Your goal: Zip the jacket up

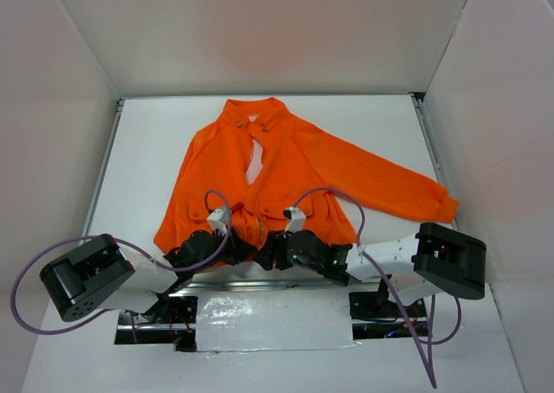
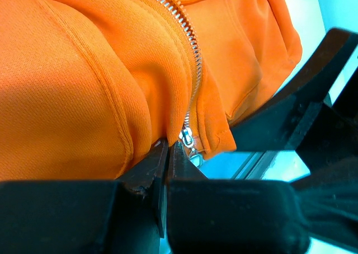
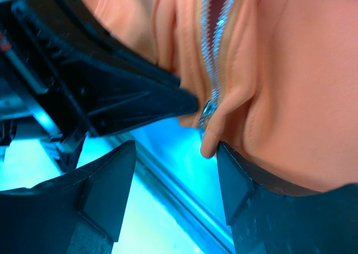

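Your left pincer [image 2: 168, 149] is clamped on the jacket [image 2: 84, 69] hem, right beside the zipper slider [image 2: 187, 136]. Right pincer [image 3: 175, 147] is apart, with the hem corner hanging between its fingers (slider just above it). Farther out, the jacket lies front-up on the white surface [image 1: 147, 151], collar at the far end, gaping at the neck.

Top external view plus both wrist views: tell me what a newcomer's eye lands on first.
The bright orange jacket dominates, spread on the white table with its collar away from the arms. Both grippers crowd its near hem. The left gripper is pinched shut on the fabric beside the silver zipper slider, and the right gripper stands open at the hem.
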Controlling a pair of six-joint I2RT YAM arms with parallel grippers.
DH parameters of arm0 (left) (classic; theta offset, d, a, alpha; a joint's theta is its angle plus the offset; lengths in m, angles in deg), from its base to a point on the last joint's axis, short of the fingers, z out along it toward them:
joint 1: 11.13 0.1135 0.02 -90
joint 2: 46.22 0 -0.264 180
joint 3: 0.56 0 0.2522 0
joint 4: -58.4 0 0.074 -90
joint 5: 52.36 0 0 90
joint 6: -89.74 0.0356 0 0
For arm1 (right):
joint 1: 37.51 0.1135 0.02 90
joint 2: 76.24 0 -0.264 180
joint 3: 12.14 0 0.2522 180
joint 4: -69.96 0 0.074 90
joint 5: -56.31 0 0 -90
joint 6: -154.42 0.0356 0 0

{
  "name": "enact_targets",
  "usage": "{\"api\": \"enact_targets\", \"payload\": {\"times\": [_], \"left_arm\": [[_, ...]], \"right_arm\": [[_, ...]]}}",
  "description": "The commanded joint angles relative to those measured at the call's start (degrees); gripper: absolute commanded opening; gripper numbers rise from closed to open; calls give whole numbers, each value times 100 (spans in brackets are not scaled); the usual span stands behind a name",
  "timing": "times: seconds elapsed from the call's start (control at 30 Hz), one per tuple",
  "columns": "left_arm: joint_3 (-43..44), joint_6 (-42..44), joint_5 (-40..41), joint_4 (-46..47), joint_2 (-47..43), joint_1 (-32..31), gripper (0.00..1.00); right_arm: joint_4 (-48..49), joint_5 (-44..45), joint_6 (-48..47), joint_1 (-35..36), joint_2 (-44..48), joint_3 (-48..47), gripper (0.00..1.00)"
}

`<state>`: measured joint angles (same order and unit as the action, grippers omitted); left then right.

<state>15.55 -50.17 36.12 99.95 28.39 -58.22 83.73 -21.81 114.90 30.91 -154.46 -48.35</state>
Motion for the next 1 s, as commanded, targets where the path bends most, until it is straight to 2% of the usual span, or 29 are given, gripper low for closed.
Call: {"api": "enact_targets", "payload": {"times": [0.0, 0.23, 0.43, 0.6, 0.7, 0.97], "left_arm": [[-1079, -28, -6, 384, -60, -55, 0], [-1061, -10, 29, 191, -280, -107, 0], [-1035, 8, 46, 156, -307, -151, 0], [-1026, 16, 29, 173, -298, -178, 0], [-1017, 16, 29, 147, -324, -195, 0], [-973, 16, 29, 7, -456, -230, 0]], "right_arm": [[349, -142, 32, 154, 87, 5, 66], [421, -107, 269, 365, -9, 57, 58], [-493, 709, 946, 575, -27, -83, 58], [-1082, 1211, 1421, 699, 131, -75, 62], [-1162, 1255, 1491, 786, 192, -66, 66], [-741, 1045, 1289, 910, 140, -22, 63]]}}
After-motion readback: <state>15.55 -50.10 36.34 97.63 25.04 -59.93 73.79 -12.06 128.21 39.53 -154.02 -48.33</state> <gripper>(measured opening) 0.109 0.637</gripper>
